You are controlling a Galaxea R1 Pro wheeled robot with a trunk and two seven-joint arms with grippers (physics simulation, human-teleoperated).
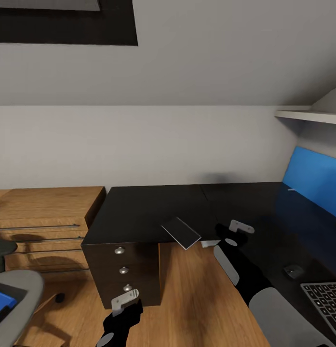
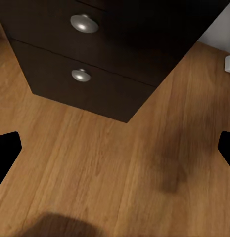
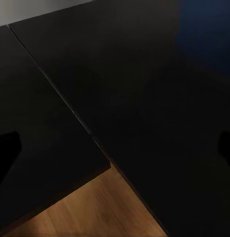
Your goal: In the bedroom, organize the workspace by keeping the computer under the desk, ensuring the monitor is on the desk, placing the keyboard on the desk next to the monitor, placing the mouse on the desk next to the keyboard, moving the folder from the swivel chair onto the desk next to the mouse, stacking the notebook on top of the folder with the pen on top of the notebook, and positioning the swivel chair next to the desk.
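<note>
Grey notebook [image 1: 181, 232] overhanging black desk [image 1: 148, 207] edge

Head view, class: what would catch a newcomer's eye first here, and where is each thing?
The glossy black desk spans the middle, with a grey notebook lying at its front edge, overhanging the floor. A bright blue panel stands out at the far right, behind the desk. The right tool hovers just beside the notebook.
</note>
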